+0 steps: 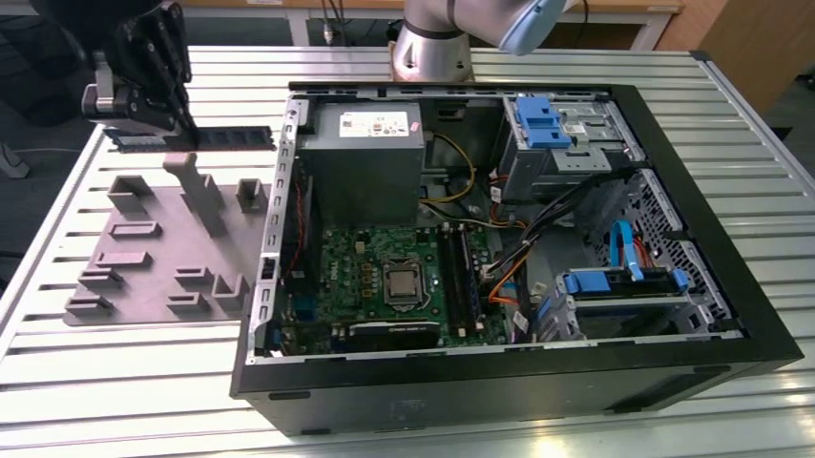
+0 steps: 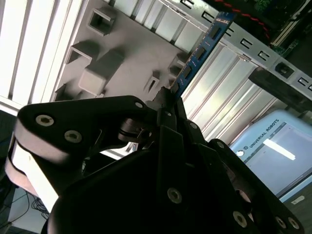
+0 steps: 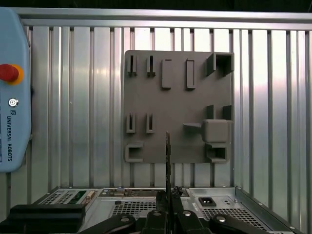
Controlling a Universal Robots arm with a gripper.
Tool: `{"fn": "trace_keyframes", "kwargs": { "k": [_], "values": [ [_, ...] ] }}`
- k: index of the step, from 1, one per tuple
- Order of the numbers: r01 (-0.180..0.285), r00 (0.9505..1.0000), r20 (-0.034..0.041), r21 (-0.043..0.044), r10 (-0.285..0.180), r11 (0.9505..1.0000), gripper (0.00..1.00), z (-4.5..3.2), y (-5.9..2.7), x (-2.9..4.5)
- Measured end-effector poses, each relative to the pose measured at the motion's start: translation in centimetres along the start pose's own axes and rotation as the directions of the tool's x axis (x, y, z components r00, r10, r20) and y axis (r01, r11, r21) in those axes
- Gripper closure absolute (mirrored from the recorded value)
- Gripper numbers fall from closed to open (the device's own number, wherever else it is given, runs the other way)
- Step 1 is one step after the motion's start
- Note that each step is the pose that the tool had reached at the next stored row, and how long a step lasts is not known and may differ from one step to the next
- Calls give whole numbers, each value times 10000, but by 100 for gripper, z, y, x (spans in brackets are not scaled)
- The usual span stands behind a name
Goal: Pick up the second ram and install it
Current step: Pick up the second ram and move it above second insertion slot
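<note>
**Item: second ram** [image 1: 204, 138]. A long, dark stick carried level above the tabletop [image 1: 128, 382]. It hangs just past the far edge of the grey fixture plate [image 1: 166, 248], on the exterior view's left of the open computer case [image 1: 713, 286]. It touches neither plate nor case. The second wrist view shows its chips [image 2: 200, 51], and the first wrist view shows it edge-on [image 3: 167, 146].

**Item: end effector** [image 1: 147, 124]. Closed on the stick, with both fingers pinching its flat faces near the middle, so both ends stick out unsupported.

**Item: motherboard** [image 1: 369, 277]. Lies flat on the case floor, with the processor [image 1: 404, 283] at its middle. The memory slots [image 1: 456, 272] are just to the exterior view's right of the processor. Whether one is already filled cannot be told.

**Step in hand (judged):** carrying the gripped stick; it is not yet over the case.

**Handling notes (judged):**
- A middle grip leaves both ends free, so travel should be slow to stop them swinging.
- Keep enough height to clear the case's side wall [image 1: 282, 191] and the power supply [image 1: 363, 157].
- The stick lies across the slots' run, so it needs turning parallel to them.
- Press straight down and evenly, since a tilted entry risks jamming.
- Loose cables [image 1: 535, 224] lie near the slots.
</note>
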State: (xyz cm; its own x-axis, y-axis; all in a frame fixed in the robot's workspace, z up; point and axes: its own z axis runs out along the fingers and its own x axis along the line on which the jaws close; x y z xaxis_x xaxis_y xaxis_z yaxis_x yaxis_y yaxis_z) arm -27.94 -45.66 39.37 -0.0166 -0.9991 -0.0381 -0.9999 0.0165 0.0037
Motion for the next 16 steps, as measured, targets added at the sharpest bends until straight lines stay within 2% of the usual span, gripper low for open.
{"fn": "trace_keyframes", "kwargs": {
  "k": [16],
  "values": [
    [0, 10000, 0, 0, 0, 10000, 86, -1, -275, -5]
  ]
}}
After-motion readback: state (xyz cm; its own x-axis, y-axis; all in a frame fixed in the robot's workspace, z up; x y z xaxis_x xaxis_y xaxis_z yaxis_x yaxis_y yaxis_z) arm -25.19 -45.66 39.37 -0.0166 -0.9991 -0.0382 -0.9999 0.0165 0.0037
